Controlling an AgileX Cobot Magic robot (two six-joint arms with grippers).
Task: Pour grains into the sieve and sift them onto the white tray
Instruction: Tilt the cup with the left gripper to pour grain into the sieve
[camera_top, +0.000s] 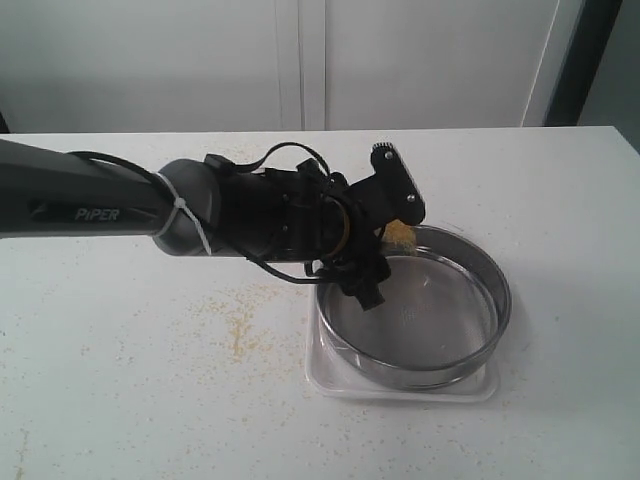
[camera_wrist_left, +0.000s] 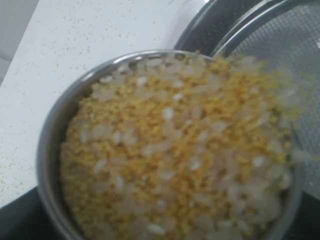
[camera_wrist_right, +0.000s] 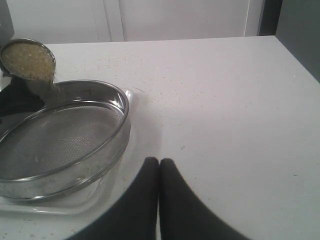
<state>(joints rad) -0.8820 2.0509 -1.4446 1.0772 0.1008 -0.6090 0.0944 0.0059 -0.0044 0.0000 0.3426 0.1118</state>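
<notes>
Grains (camera_wrist_left: 175, 150), left pincer (camera_top: 383, 232) wide around cup (camera_wrist_left: 50, 145)

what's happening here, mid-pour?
Left end effector holds a cup tilted over the sieve, and grains are spilling over its lip. The sieve sits on the tray; its mesh looks nearly bare. Right end effector is shut, idle near the tray. Stray grains dot the table.

The only readable marking is "PiPER", in pale letters on the dark link of the left arm (camera_top: 92, 190). Nothing else is legible anywhere.
</notes>
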